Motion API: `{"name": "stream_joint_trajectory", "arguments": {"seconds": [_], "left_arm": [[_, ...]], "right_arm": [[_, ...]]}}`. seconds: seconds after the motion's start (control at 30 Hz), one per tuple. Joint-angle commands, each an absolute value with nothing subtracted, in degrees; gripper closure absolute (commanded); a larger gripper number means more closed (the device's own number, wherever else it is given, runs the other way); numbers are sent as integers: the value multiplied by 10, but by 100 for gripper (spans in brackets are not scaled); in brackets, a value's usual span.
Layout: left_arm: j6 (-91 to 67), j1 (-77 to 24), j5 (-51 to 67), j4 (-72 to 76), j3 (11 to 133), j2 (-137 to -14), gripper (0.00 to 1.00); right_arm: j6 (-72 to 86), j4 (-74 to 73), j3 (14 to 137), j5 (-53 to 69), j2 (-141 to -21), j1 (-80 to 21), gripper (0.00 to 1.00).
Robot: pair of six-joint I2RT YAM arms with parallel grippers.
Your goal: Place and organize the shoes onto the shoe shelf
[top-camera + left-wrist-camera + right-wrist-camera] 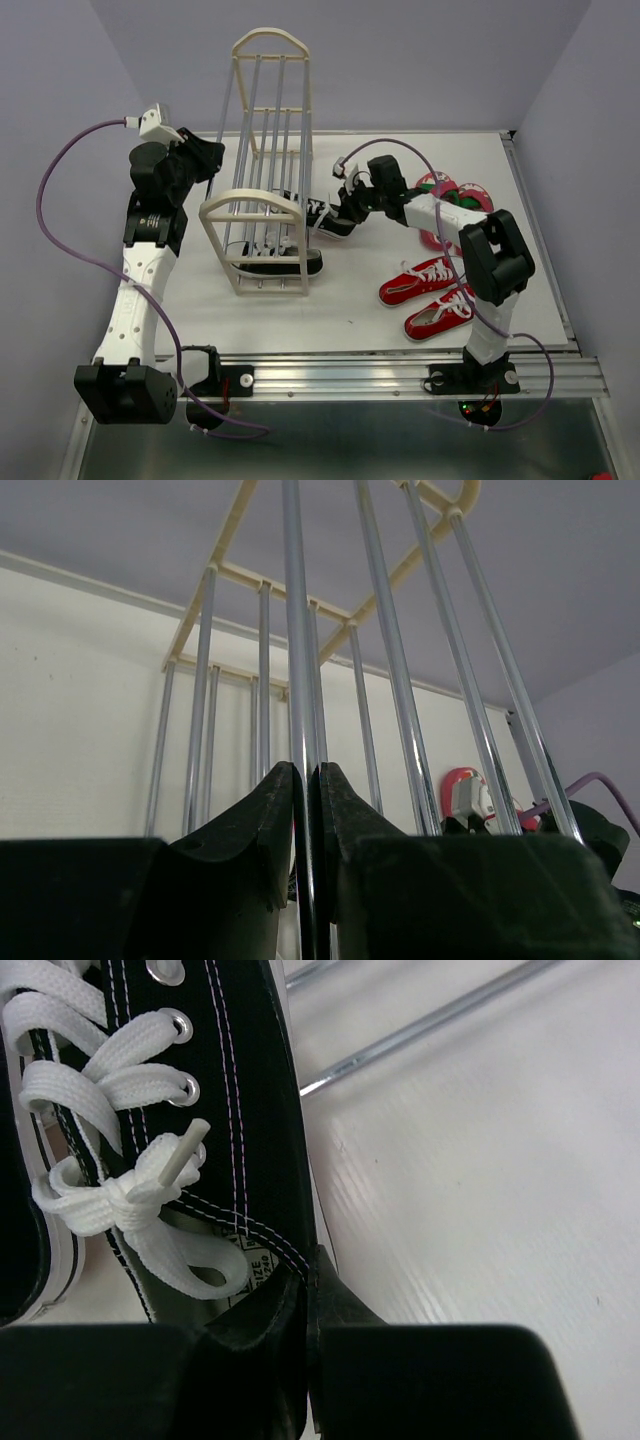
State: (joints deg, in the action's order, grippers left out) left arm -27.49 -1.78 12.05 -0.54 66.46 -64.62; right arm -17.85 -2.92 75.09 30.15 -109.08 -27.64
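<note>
A white table (340, 300) is seen spread under everything, and the tall shoe shelf (250, 196) is stood on its left-centre part, its cream arched end frames joined by thin silver rods. The shelf is approached from the left by the left arm, whose left gripper (208, 160) is closed tight on one upright-looking silver rod (296, 630); in the left wrist view the left gripper (308, 770) is shown with both jaws pressed against that rod. From the right the shelf is reached by the right arm, and the right gripper (345, 205) is clamped on the side edge of a black sneaker (325, 218) held just at the shelf's right side. In the right wrist view the jaws of the right gripper (305, 1280) are seen pinched together on the canvas of the black sneaker (240, 1080), beside its white laces. A second black sneaker (285, 262) is lodged low inside the shelf. The red sneakers (420, 284) are laid side by side on the table near the right arm's base, and the pink flip-flops (470, 195) are partly hidden behind that arm.
</note>
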Motion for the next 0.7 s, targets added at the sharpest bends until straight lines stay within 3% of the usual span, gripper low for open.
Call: {"name": "stream_joint_trajectory", "arguments": {"seconds": [0.0, 0.53, 0.67], "left_arm": [[-240, -21, 123, -4, 642, -672, 82], [-243, -21, 138, -4, 644, -693, 83], [-244, -21, 136, -4, 643, -695, 83]], "right_arm": [[-174, 55, 808, 334, -1094, -301, 95], [-163, 32, 875, 301, -1142, -344, 91], [-112, 43, 881, 282, -1152, -351, 98]]}}
